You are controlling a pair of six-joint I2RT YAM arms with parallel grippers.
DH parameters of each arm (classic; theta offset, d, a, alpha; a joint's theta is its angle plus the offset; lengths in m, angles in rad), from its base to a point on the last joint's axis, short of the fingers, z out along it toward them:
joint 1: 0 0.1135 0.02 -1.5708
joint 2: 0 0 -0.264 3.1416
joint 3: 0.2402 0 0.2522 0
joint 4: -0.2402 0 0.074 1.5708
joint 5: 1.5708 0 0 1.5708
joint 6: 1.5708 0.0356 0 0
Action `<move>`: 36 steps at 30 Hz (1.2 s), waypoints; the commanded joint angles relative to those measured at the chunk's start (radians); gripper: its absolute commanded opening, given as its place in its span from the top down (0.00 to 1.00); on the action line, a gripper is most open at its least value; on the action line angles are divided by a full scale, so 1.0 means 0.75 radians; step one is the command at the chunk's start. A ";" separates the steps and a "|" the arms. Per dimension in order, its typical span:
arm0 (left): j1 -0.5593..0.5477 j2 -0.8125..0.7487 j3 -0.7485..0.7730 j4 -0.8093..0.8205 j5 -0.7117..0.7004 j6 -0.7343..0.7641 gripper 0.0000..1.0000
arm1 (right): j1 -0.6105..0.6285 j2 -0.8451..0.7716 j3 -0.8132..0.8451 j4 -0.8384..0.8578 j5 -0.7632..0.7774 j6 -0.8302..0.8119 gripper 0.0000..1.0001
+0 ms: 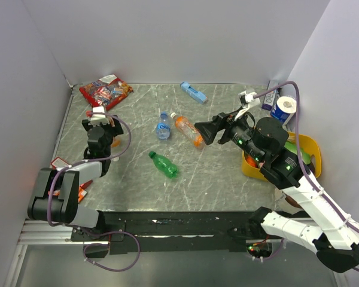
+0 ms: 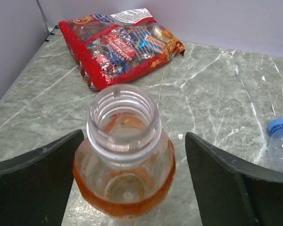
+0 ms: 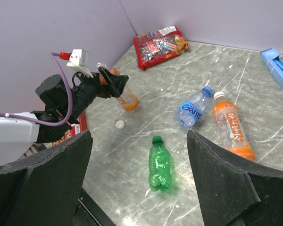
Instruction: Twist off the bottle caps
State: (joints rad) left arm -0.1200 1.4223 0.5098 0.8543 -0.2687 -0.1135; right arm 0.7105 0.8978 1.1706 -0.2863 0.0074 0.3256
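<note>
The uncapped orange bottle (image 2: pixel 124 155) is being straddled, not clamped, by the wide-open left gripper (image 2: pixel 134 139), while three capped bottles (image 3: pixel 191 110) right of it are being faced by the open, empty right gripper (image 3: pixel 139 136).

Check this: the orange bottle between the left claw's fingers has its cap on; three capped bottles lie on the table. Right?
No. That orange bottle has no cap: the left wrist view shows its open neck in the left claw. The green bottle, clear bottle and other orange bottle lie capped on the table.
</note>
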 commanded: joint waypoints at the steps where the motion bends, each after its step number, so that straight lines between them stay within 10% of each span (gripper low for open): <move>1: -0.016 -0.056 -0.017 0.039 -0.055 0.020 0.02 | -0.002 -0.025 0.010 0.007 0.006 0.010 0.12; 36: -0.024 -0.225 -0.003 0.010 -0.153 0.031 0.04 | -0.002 -0.054 0.002 0.001 -0.002 0.014 0.10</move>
State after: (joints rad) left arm -0.1345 1.2827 0.4931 0.8406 -0.3664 -0.1051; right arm 0.7105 0.8742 1.1702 -0.3077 0.0071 0.3256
